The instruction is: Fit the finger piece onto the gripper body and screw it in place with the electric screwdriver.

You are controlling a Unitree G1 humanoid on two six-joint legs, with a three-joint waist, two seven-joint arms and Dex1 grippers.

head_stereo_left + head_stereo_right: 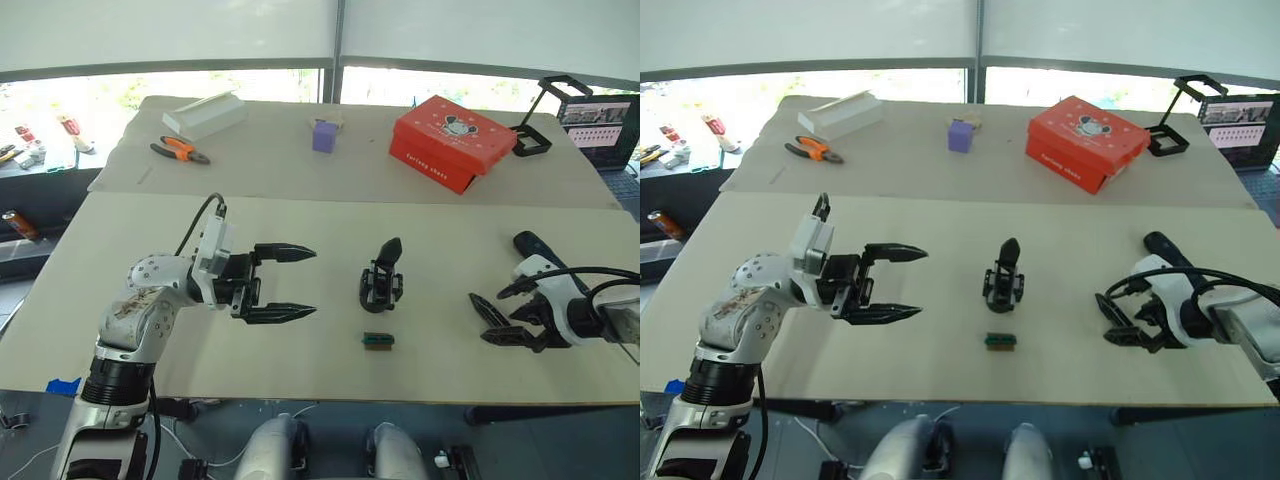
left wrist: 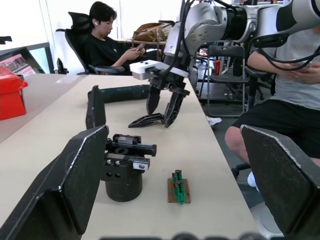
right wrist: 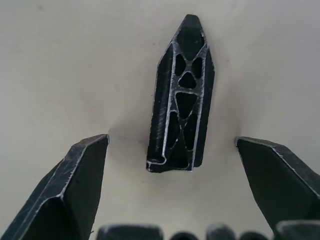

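Left eye view, going left to right: my left gripper point(image 1: 295, 283) hovers wide open with nothing in it, aimed at the gripper body point(image 1: 382, 277), probably ready to steady it. That body stands upright mid-table, a small green block point(image 1: 378, 341) just in front. Over on the right, my right gripper point(image 3: 172, 150) is spread wide, straddling the finger piece point(image 3: 181, 95) lying flat on the table, not touching it yet. I'd say I'm lined up for the pickup. The electric screwdriver point(image 2: 120, 93) lies just behind it.
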